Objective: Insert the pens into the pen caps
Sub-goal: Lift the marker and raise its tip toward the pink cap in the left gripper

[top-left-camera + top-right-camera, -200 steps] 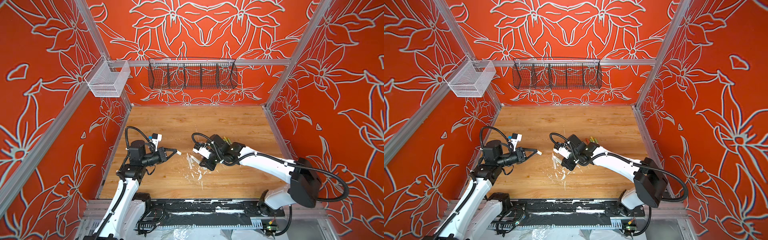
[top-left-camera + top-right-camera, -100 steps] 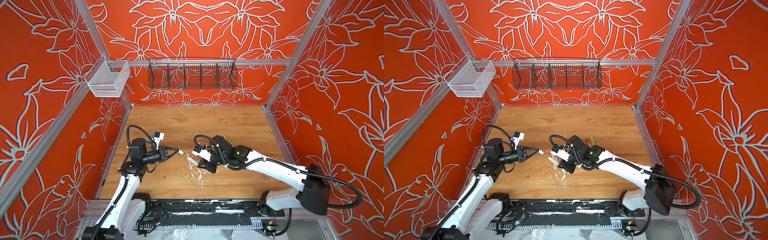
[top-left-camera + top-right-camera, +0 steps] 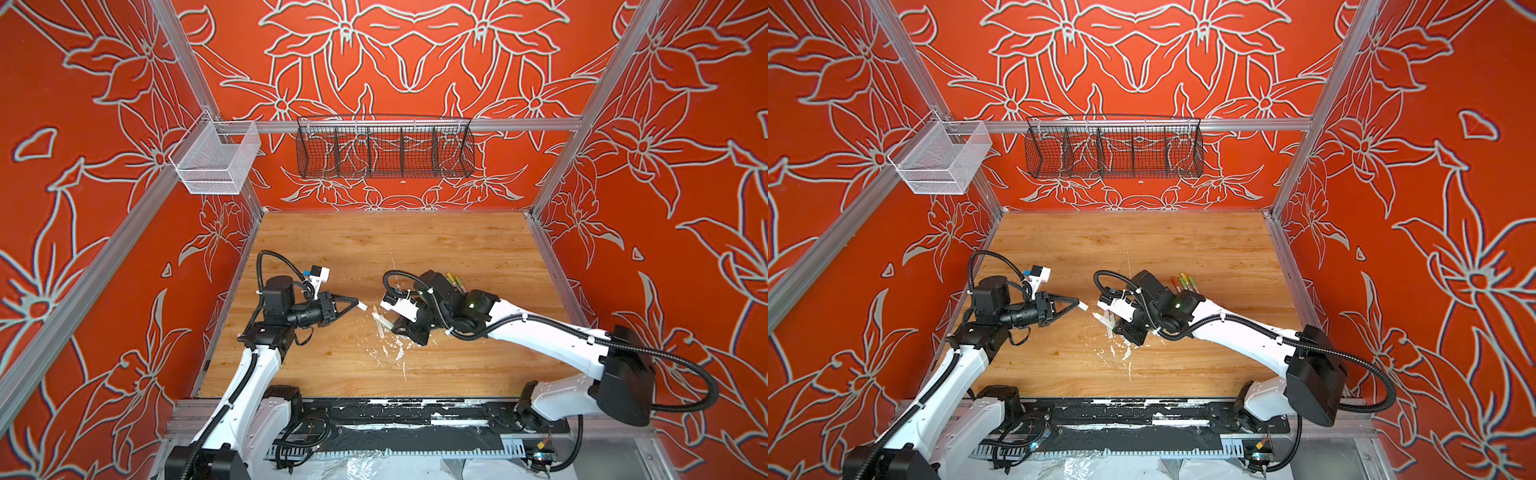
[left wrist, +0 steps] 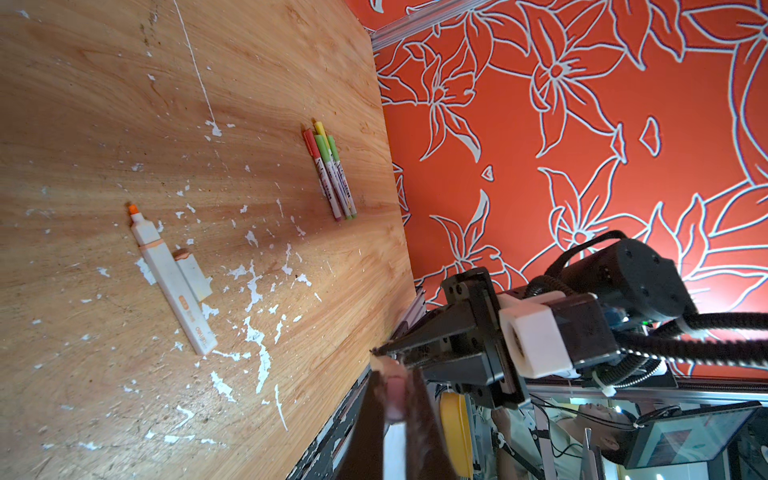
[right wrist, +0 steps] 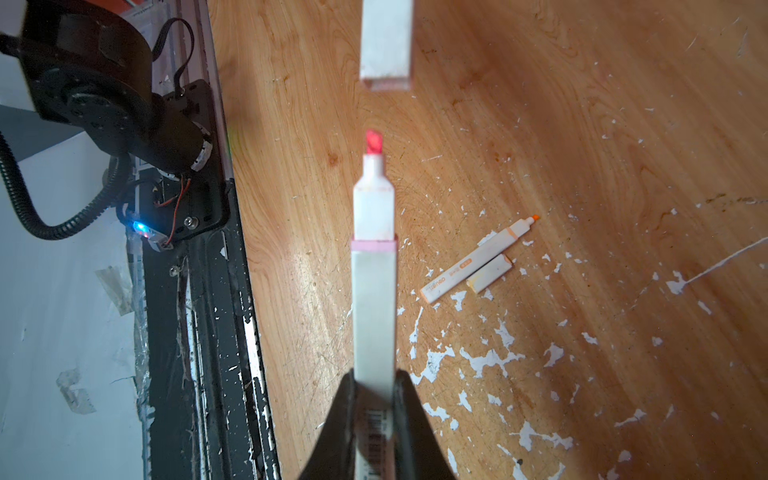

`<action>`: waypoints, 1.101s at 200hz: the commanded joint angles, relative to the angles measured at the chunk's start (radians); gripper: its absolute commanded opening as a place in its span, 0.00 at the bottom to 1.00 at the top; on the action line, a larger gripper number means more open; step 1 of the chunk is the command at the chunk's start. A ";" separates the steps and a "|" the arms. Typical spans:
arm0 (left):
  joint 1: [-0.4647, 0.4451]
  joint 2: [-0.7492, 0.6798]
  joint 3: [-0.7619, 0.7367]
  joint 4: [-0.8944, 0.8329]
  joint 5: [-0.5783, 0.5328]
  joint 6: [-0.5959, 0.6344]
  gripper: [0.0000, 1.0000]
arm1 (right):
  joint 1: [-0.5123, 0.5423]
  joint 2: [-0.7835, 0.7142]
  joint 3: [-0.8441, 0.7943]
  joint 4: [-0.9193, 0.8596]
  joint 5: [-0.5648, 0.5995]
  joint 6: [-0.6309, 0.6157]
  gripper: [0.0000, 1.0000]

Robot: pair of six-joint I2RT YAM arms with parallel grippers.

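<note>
Clamped the right gripper [image 5: 374,386] tight on a white highlighter [image 5: 372,291]: pink band, bare pink-red chisel tip, raised over the wooden table [image 5: 540,104]. Pinched a white cap [image 5: 386,45] in the closed left gripper [image 4: 395,376], lined up with the tip, just apart. Brought them slightly nearer than a second earlier.

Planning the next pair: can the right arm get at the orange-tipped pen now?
Probably not yet: the right gripper is shut on the pink-tipped pen. The orange-tipped pen lies uncovered close by, so only the occupied grip stands in the way.
</note>
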 commanded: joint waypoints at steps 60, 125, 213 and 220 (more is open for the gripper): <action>-0.012 0.003 0.015 -0.033 -0.019 0.033 0.00 | 0.018 0.059 0.074 -0.006 0.037 -0.011 0.04; 0.002 -0.021 0.020 -0.061 -0.058 0.047 0.00 | 0.019 0.065 0.071 -0.012 0.040 -0.009 0.04; 0.023 -0.040 0.019 -0.061 -0.069 0.041 0.00 | 0.019 0.087 0.079 -0.017 0.033 -0.008 0.04; 0.024 -0.039 0.020 -0.059 -0.064 0.041 0.00 | 0.019 0.089 0.079 -0.015 0.036 -0.007 0.04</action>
